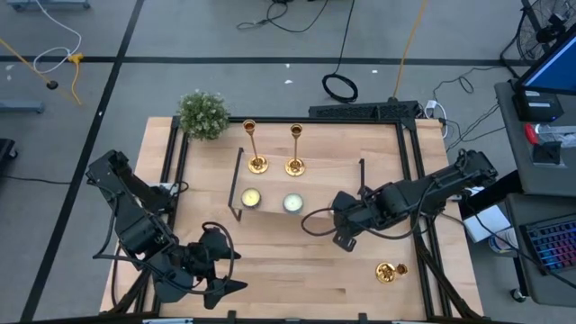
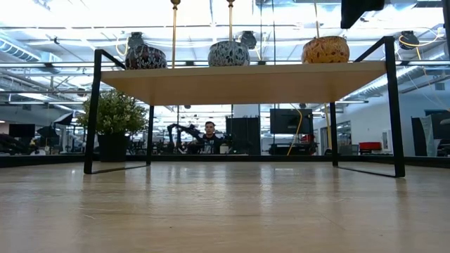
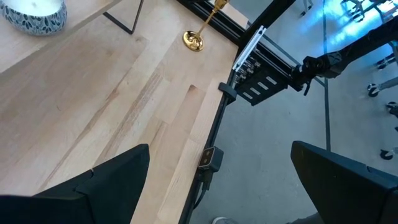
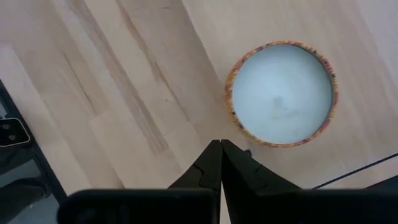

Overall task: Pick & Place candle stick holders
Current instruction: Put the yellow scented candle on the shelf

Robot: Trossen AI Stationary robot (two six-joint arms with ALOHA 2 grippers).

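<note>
High view: two shiny gold candle stick holders [image 1: 256, 148] stand upright on a pale wooden shelf [image 1: 315, 193] with black wire legs, beside round candles [image 1: 292, 203]. A third gold holder [image 1: 389, 272] stands upright on the light wood-grain desk [image 1: 288, 270]. Left end effector [image 1: 220, 270], fingers apart, hovers at the desk's near-left edge; right end effector [image 1: 345, 236], fingers together, hangs empty over the shelf.

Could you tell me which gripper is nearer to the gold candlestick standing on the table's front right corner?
Right. The right gripper hovers just behind and left of the upright gold metal candlestick; the left gripper waits across the table, near the front left.
</note>
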